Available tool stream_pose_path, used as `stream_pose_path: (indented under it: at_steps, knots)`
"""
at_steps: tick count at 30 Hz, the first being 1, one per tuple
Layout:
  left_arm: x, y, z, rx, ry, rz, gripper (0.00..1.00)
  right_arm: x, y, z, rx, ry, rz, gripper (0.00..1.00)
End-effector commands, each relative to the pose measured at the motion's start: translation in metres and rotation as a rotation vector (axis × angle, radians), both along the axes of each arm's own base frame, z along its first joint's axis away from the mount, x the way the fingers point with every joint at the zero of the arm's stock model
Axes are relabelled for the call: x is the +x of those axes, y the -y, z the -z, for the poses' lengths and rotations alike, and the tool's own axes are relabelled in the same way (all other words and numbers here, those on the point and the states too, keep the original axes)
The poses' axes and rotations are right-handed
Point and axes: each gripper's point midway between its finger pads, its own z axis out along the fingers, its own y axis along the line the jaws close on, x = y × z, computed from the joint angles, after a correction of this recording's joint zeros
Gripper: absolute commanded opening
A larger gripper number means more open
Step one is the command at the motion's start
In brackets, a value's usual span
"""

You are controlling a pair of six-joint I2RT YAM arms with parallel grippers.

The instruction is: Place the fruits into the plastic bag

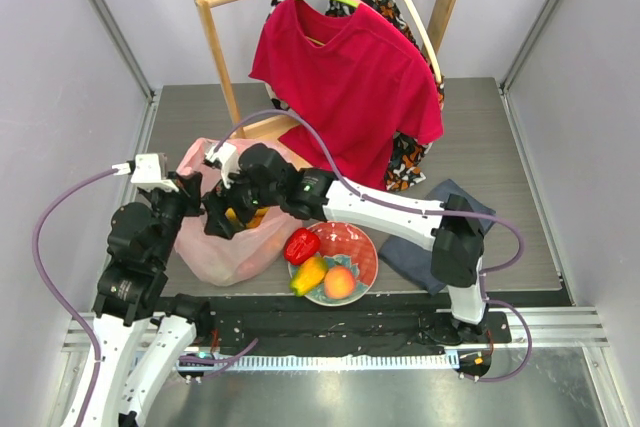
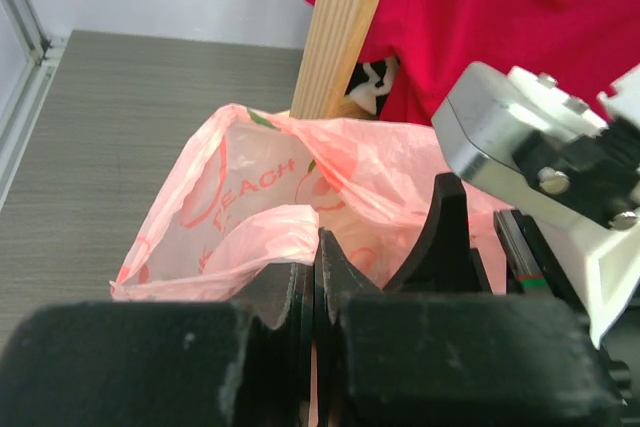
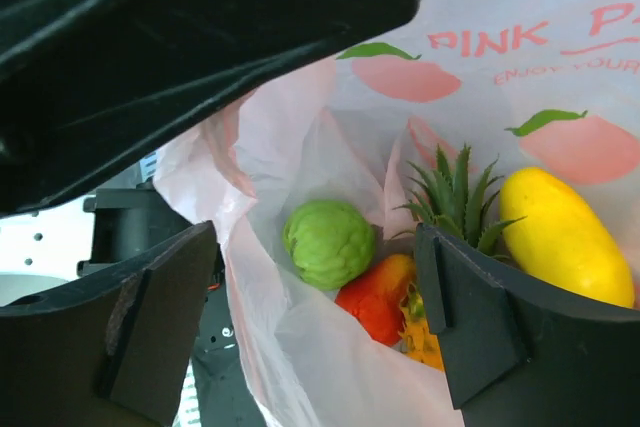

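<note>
The pink plastic bag lies on the table with its mouth held up. My left gripper is shut on the bag's rim. My right gripper is open and empty, with its fingers over the bag's mouth. Inside the bag lie a bumpy green fruit, a red-orange fruit, a pineapple and a yellow mango. On the red plate sit a red pepper, a yellow-green fruit and a peach.
A wooden clothes rack stands behind the bag with a red T-shirt and a patterned garment hanging on it. A folded grey-blue cloth lies right of the plate. The right arm's wrist is close beside my left gripper.
</note>
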Motion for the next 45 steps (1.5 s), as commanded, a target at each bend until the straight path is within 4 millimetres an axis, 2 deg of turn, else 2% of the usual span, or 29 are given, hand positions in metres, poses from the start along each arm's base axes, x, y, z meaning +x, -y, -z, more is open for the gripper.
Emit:
stream_pose_path:
  at_steps: [1,2,4,5,6,9,14,17,18,19,20,21,22,23,24,26,27,29,30,31,32,33,35,36,39,40,42,45]
  knots:
    - [0.002,0.002,-0.012,-0.016,0.046,0.009,0.00,-0.018,0.001,-0.053,0.142,0.061,-0.079,0.89]
    - [0.002,0.002,-0.013,-0.018,0.049,0.009,0.00,-0.020,0.005,-0.066,0.163,0.075,-0.078,0.89]
    - [0.002,0.002,-0.013,-0.020,0.049,0.008,0.00,-0.025,0.011,-0.078,0.192,0.090,-0.092,0.90]
    - [0.002,0.002,-0.012,-0.019,0.046,0.009,0.00,-0.032,0.019,-0.098,0.235,0.108,-0.108,0.89]
    - [0.002,0.003,-0.012,-0.021,0.047,0.011,0.00,-0.035,0.024,-0.095,0.237,0.105,-0.113,0.89]
    - [0.002,0.003,-0.013,-0.021,0.048,0.012,0.00,-0.038,0.041,-0.121,0.309,0.156,-0.089,0.89]
    - [0.002,0.002,-0.013,-0.022,0.050,0.009,0.00,-0.017,0.068,-0.122,0.260,0.232,0.059,0.89]
    - [0.002,0.002,-0.012,-0.018,0.047,0.006,0.00,-0.007,0.091,-0.130,0.242,0.254,0.161,0.89]
    - [0.002,0.002,-0.012,-0.017,0.046,0.005,0.00,-0.004,0.099,-0.126,0.220,0.254,0.194,0.89]
    - [0.002,0.001,-0.011,-0.015,0.043,0.003,0.00,0.004,0.117,-0.141,0.234,0.280,0.278,0.89]
    - [0.001,0.001,-0.012,-0.016,0.046,0.002,0.00,0.008,0.128,-0.143,0.226,0.287,0.327,0.89]
    - [0.002,0.001,-0.011,-0.015,0.045,0.002,0.00,0.011,0.140,-0.133,0.185,0.283,0.368,0.89]
    - [0.001,0.000,-0.011,-0.015,0.045,-0.001,0.00,0.019,0.164,-0.144,0.189,0.306,0.465,0.89]
    - [0.001,0.000,-0.012,-0.014,0.046,0.000,0.00,0.025,0.177,-0.141,0.173,0.307,0.514,0.89]
    - [0.001,0.000,-0.012,-0.014,0.046,-0.001,0.00,0.027,0.191,-0.124,0.124,0.282,0.550,0.90]
    - [0.002,0.000,-0.010,-0.012,0.044,-0.004,0.00,0.036,0.220,-0.119,0.104,0.263,0.635,0.90]
    - [0.002,0.000,-0.010,-0.011,0.041,-0.004,0.00,0.035,0.230,-0.097,0.056,0.221,0.662,0.90]
    - [0.003,0.000,-0.009,-0.009,0.038,-0.001,0.00,0.034,0.245,-0.081,0.025,0.192,0.695,0.90]
    - [0.003,0.000,-0.009,-0.008,0.036,-0.001,0.00,0.031,0.251,-0.056,-0.029,0.159,0.710,0.90]
    - [0.003,0.001,-0.008,-0.007,0.032,0.000,0.00,0.030,0.255,-0.046,-0.050,0.138,0.722,0.90]
    - [0.004,0.001,-0.008,-0.008,0.029,0.000,0.00,0.028,0.257,-0.033,-0.074,0.116,0.729,0.90]
    - [0.004,0.001,-0.008,-0.006,0.029,-0.001,0.00,0.023,0.259,-0.008,-0.133,0.085,0.720,0.90]
    - [0.004,0.000,-0.007,-0.005,0.026,-0.004,0.00,0.013,0.255,0.014,-0.162,0.018,0.693,0.89]
    - [0.004,0.000,-0.008,-0.006,0.029,-0.003,0.00,0.002,0.251,0.032,-0.189,-0.011,0.657,0.88]
    - [0.003,0.000,-0.007,-0.007,0.027,-0.003,0.00,-0.013,0.250,0.052,-0.201,-0.030,0.663,0.88]
    - [0.004,0.000,-0.007,-0.005,0.026,-0.003,0.00,-0.024,0.244,0.057,-0.206,-0.037,0.648,0.88]
    - [0.004,0.000,-0.007,-0.006,0.028,-0.006,0.00,-0.030,0.247,0.069,-0.257,-0.019,0.673,0.88]
    - [0.004,0.000,-0.008,-0.006,0.029,-0.006,0.00,-0.044,0.244,0.077,-0.297,-0.005,0.675,0.89]
